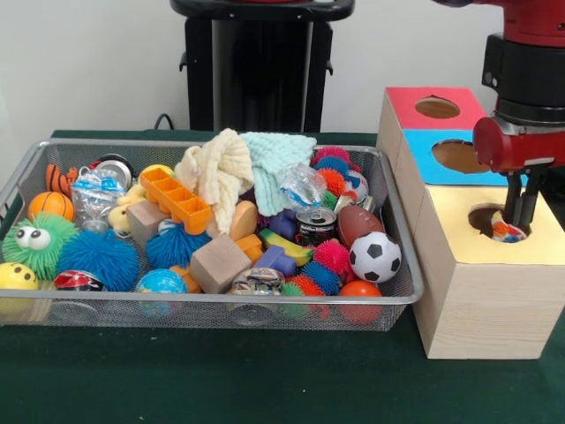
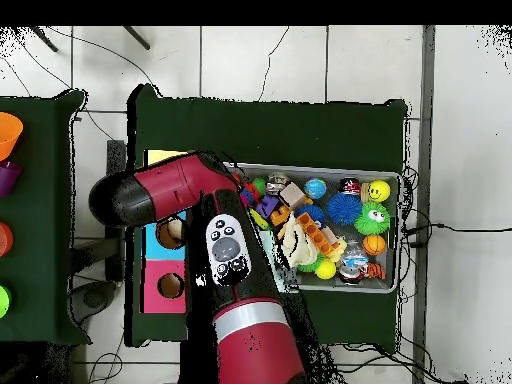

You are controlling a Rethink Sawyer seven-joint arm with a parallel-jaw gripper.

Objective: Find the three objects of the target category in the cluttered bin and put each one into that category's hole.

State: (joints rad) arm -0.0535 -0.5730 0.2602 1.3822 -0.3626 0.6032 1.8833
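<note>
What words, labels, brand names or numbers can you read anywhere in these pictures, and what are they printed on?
No text reads clearly in either view.
The drink can in the bin: printing is there, too blurred to read.
The crinkled clear wrappers: no legible label.
The button panel on the arm: markings too small to read.
The yellow-topped box, under the gripper: no lettering visible.

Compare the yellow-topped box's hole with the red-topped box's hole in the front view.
The yellow-topped box's hole has the gripper lowered at it and a multicoloured rag showing inside; the red-topped box's hole shows only a bare brownish inside. The yellow one lies nearest the camera, the red one farthest back. Both are round cut-outs in box tops.
</note>
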